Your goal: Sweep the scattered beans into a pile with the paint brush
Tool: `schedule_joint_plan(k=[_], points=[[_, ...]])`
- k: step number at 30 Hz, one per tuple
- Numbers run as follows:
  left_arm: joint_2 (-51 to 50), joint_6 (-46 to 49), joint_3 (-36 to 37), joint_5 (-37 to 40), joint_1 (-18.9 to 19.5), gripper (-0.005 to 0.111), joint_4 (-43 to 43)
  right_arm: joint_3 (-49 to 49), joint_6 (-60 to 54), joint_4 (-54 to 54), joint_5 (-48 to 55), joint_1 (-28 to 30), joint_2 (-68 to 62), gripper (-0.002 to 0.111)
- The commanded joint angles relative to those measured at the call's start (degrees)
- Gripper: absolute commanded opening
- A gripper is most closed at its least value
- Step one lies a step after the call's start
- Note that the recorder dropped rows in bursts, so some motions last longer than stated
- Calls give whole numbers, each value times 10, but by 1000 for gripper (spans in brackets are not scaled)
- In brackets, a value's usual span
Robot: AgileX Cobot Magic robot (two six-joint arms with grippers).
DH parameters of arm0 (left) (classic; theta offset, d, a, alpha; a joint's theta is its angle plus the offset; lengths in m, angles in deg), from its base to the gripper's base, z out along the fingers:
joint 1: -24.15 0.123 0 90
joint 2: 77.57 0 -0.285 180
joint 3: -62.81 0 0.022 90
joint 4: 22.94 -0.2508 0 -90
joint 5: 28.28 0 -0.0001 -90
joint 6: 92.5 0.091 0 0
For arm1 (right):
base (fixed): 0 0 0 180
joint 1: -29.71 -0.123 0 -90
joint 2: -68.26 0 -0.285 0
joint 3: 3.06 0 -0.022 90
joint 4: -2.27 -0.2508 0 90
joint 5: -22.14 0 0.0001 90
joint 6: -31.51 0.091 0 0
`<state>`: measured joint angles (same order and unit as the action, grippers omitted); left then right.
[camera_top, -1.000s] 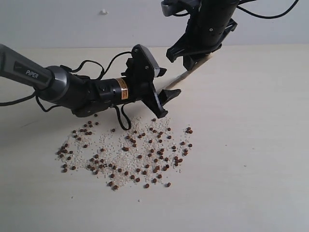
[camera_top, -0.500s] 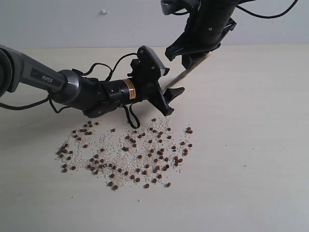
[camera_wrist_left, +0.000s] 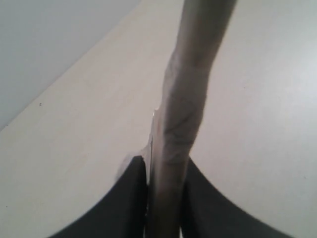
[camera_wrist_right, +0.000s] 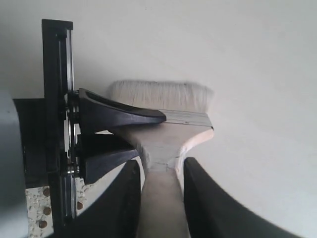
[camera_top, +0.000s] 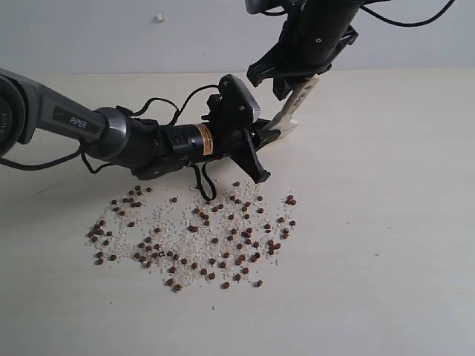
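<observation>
The beans (camera_top: 197, 233), reddish-brown dots mixed with pale grains, lie spread in a wide loose patch on the table; a few show in the right wrist view (camera_wrist_right: 37, 208). The paint brush (camera_top: 300, 96) hangs tilted above the patch's far edge, bristles down. My right gripper (camera_top: 300, 80) is shut on its wooden handle (camera_wrist_right: 161, 198). My left gripper (camera_top: 267, 141) reaches in from the left and is shut on the flat head at the silver ferrule (camera_wrist_right: 185, 118). One of its fingers (camera_wrist_right: 119, 114) crosses the ferrule. In the left wrist view the brush (camera_wrist_left: 185, 99) stands edge-on between the fingers. No dense pile shows.
The pale wooden table (camera_top: 386, 222) runs back to a grey wall (camera_top: 111, 30). The left arm's black body and loose cables (camera_top: 197, 182) lie low just behind the bean patch. Bare tabletop lies to the right and in front of the beans.
The left gripper moved right toward the brush and closed on its head. The right gripper shifted slightly up and left, turning the brush steeper. The beans have not moved.
</observation>
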<state>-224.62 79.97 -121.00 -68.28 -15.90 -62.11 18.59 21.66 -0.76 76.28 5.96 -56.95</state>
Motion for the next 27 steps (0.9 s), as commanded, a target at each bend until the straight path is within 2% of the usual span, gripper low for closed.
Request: schedule_joint_plan(k=[1,5,6,7,11,14,17,20,23,27], points=[[0,-16,-4,3,0,0,13,4,1,-1,-17,-1,28,31],[7,-19,-4,8,0,0,11,4,1,0,-37,-1,77,72],[12,-24,-4,11,0,0,5,4,1,0,-45,-1,93,79],[17,-30,-4,15,0,0,0,4,1,0,-50,-1,108,81],[53,-95,-4,55,0,0,-47,4,1,0,-61,-1,163,78],[89,-218,-4,82,6,0,-156,4,-5,1,-54,-1,202,78],[122,-357,-4,68,22,0,-280,4,-27,-6,-39,-1,230,78],[142,-469,-4,-11,54,0,-381,-15,-43,-24,-36,-1,251,75],[146,-514,-4,-141,98,0,-410,-54,-75,-58,-48,-1,270,72],[146,-552,-4,-268,157,0,-437,-128,-173,-126,-99,-1,297,72]])
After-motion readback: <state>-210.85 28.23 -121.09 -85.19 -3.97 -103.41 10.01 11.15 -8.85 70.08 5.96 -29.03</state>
